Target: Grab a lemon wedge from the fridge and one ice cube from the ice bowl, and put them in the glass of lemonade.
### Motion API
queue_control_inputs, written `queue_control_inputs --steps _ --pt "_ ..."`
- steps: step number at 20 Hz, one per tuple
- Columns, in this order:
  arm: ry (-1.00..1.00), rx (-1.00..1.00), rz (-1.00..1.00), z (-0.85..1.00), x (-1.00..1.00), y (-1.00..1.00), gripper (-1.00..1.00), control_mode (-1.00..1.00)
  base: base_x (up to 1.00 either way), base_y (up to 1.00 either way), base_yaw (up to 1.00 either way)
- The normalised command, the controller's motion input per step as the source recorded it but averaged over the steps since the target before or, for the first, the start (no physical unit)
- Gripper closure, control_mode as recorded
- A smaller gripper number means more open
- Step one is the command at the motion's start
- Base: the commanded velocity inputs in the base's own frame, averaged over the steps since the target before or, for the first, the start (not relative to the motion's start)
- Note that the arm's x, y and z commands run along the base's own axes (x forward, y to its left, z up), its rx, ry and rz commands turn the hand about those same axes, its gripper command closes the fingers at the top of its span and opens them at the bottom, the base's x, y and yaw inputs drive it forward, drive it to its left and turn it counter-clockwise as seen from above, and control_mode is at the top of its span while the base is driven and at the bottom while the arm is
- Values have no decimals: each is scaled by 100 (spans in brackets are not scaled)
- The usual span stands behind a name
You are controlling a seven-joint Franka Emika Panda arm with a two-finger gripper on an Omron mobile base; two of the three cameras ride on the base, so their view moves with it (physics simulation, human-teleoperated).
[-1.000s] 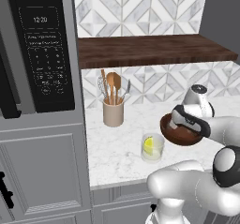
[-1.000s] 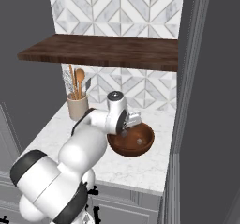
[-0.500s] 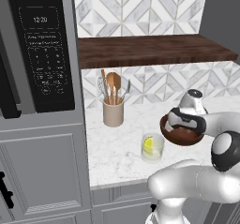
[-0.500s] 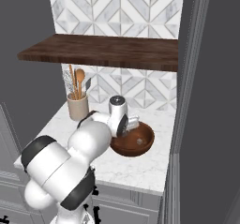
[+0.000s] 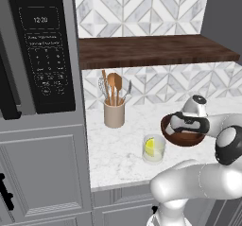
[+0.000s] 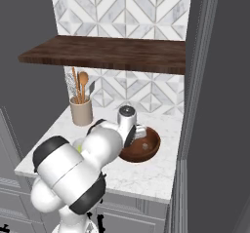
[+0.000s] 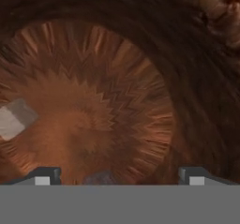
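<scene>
The dark brown wooden ice bowl (image 5: 182, 139) (image 6: 146, 148) stands on the counter, right of the glass of lemonade (image 5: 154, 149). A yellow lemon wedge (image 5: 150, 147) sits inside the glass. My gripper (image 5: 187, 130) (image 6: 140, 137) points down into the bowl, open, with nothing between its fingers. In the hand view the bowl's floor (image 7: 117, 92) is close below. A pale ice cube (image 7: 14, 119) lies to the left, and a greyish piece (image 7: 98, 177) rests low between the tips of my gripper (image 7: 119, 177). The fridge's dark grey side (image 6: 215, 95) rises just right of the bowl.
A beige utensil crock (image 5: 114, 114) (image 6: 81, 111) with wooden spoons stands at the back of the marble counter (image 5: 118, 149). A dark wooden shelf (image 5: 151, 50) hangs above. The black microwave (image 5: 42, 50) is built into the cabinet on the left.
The hand has sunk a little lower into the bowl and the arm's elbow has swung. The jaws have stayed open.
</scene>
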Motion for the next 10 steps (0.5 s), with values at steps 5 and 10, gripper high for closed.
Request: queue_control_inputs --steps 5,10 --pt "0 0 5 0 36 -30 -100 -100 0 0 0" --pt "0 0 6 -1 34 -8 -100 -100 0 0 0"
